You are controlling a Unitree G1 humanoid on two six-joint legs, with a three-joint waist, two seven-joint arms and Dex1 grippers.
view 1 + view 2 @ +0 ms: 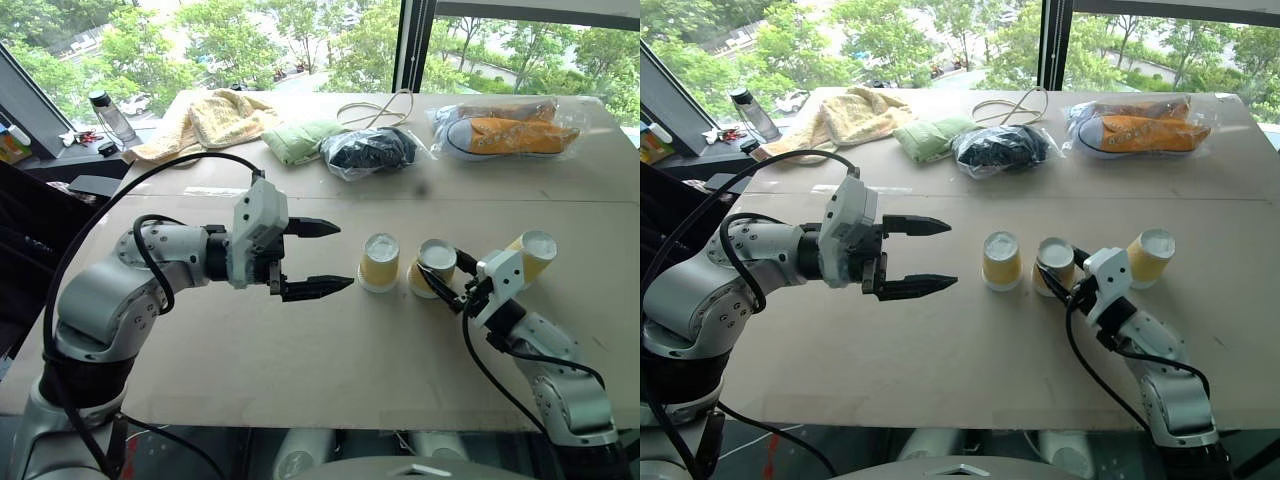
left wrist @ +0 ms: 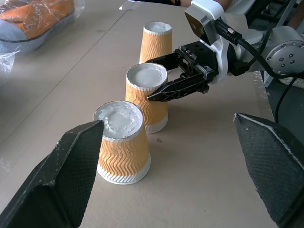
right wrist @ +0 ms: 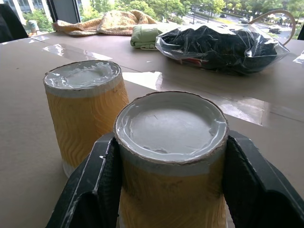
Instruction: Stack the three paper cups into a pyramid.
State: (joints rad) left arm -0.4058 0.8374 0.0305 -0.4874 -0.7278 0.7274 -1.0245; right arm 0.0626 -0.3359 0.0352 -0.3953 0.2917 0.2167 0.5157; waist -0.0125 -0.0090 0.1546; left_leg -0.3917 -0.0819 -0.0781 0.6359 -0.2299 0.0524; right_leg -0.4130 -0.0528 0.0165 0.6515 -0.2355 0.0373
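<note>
Paper was what we had to deal with: three paper cups stood upside down in a row on the brown table [image 1: 330, 380], white bases up. The left cup [image 1: 380, 261] stood free; the middle cup [image 1: 432, 267] sat just beside it; the right cup [image 1: 534, 255] stood apart, toward the table's right side. Our right gripper [image 3: 168, 190] was clamped on the middle cup, one finger on each side of its ribbed wall just below the base. Our left gripper [image 1: 318, 258] hovered spread wide and empty, aimed at the left cup. We judged the cups very light, easy to crush and quick to tip, though the ribbing should resist slipping. Taking hold high on the wall near the stiff base, with a gentle squeeze, seemed safest.
</note>
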